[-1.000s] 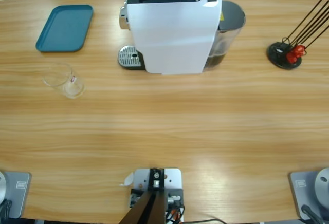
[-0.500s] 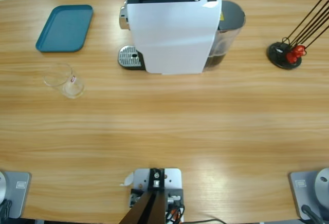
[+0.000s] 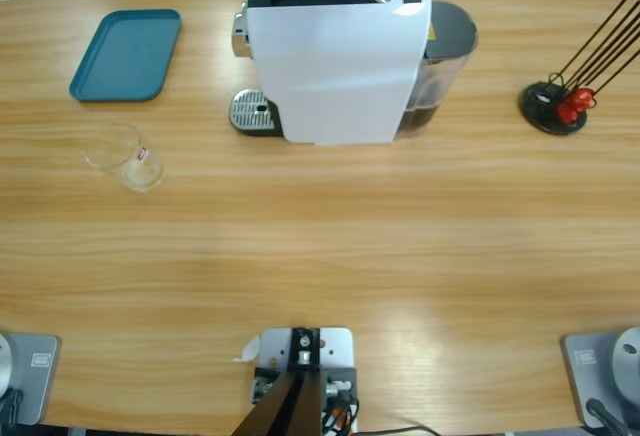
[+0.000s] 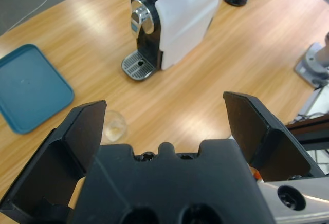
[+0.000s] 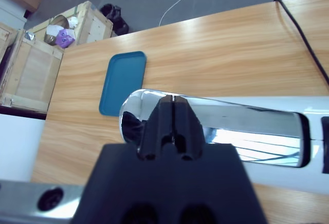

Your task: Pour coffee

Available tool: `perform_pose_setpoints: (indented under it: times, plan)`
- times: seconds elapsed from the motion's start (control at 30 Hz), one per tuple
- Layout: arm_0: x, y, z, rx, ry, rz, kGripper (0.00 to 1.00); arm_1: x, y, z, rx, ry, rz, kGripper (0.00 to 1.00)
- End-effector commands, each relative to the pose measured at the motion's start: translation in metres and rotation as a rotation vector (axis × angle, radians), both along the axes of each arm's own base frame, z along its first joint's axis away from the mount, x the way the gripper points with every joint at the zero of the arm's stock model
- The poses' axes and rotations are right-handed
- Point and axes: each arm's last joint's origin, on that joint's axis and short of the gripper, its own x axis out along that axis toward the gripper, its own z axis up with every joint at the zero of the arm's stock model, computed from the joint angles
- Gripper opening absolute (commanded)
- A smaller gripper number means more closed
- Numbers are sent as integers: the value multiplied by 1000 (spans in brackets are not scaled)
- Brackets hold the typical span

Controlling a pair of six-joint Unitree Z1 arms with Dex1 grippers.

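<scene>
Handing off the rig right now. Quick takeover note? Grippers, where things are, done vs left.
Left gripper: fingers open, holding nothing, above the table and looking toward the coffee machine.
Right gripper: fingers shut, at the machine's chrome lever; I can't tell if they touch it.
Glass cup: looks empty, on the table near the teal tray, well away from the machine's drip grate, which is bare.
Done: nothing poured; no coffee is visible.
Left: likely set the cup on the grate, brew, pour.
</scene>
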Motion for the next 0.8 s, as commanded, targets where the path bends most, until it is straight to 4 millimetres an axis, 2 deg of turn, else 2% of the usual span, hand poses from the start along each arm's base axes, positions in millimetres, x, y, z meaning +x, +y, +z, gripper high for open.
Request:
perform_pose_setpoints:
  times: [0.03,0.33,0.8]
  plan:
    - [1,-4,-16,53,47,-34,991,-7,44,-72,-125,140,91,0]
    - [0,-3,-17,55,47,-32,991,-2,51,-94,-165,163,104,0]
    - [1,-4,-20,61,54,-32,991,15,46,-114,-217,181,74,0]
